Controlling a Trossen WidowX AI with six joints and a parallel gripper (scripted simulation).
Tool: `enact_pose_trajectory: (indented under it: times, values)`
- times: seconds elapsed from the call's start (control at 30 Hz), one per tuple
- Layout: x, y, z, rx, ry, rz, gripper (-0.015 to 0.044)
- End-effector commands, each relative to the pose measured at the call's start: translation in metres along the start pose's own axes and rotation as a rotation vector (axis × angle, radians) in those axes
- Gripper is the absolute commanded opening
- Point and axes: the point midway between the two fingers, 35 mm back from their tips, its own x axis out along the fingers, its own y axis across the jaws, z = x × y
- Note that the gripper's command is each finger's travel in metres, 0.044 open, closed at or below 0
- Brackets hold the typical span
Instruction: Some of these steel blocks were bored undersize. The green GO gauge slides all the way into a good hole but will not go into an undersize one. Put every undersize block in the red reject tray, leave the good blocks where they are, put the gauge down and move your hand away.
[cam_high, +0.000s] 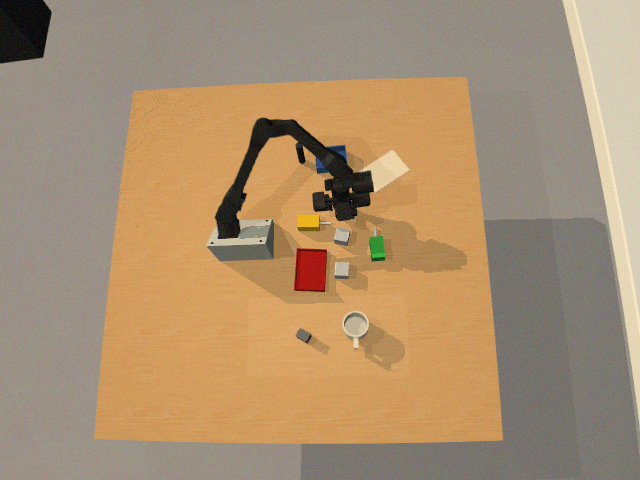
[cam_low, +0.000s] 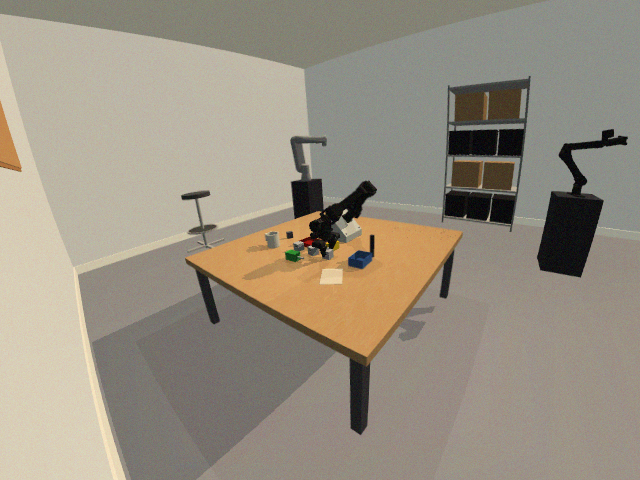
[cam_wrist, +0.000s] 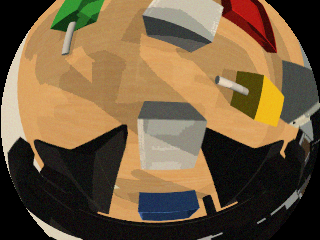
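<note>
My gripper (cam_wrist: 163, 130) is open, pointing down over the farthest steel block (cam_low: 328, 254) (cam_wrist: 172, 145), which shows between the spread fingers and is hidden under the arm in the top view. Whether the fingers are down at its sides I cannot tell. A middle steel block (cam_high: 341, 236) (cam_low: 313, 251) (cam_wrist: 182, 17) and a third steel block (cam_high: 341, 270) (cam_low: 298, 245) stand on the table. The red tray (cam_high: 310, 270) (cam_wrist: 252, 22) looks empty. The green gauge (cam_high: 377, 249) (cam_low: 293, 255) (cam_wrist: 80, 12) lies with its pin towards the gripper's side. No bores can be made out.
A yellow gauge (cam_high: 308, 222) (cam_wrist: 272, 102) lies near the middle block. A blue bin (cam_high: 338, 152) (cam_low: 360, 259) (cam_wrist: 167, 204), a black upright cylinder (cam_high: 300, 153) (cam_low: 372, 245) and a pale sheet (cam_high: 388, 170) (cam_low: 331, 276) are beyond. A mug (cam_high: 355, 325) and dark block (cam_high: 303, 335) are opposite.
</note>
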Motion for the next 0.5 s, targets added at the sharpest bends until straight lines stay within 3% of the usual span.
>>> enact_pose_trajectory:
  times: [0.0,0.27,0.4,0.47]
  values:
    - [0.0100,-0.0029,-0.0012,0.005,0.006,-0.009,0.0325]
    - [0.0139,-0.0035,-0.0015,0.005,0.007,-0.009,0.0325]
    - [0.0108,-0.0022,-0.0003,0.001,0.002,-0.004,0.0220]
    - [0.0108,-0.0022,-0.0003,0.001,0.002,-0.004,0.0207]
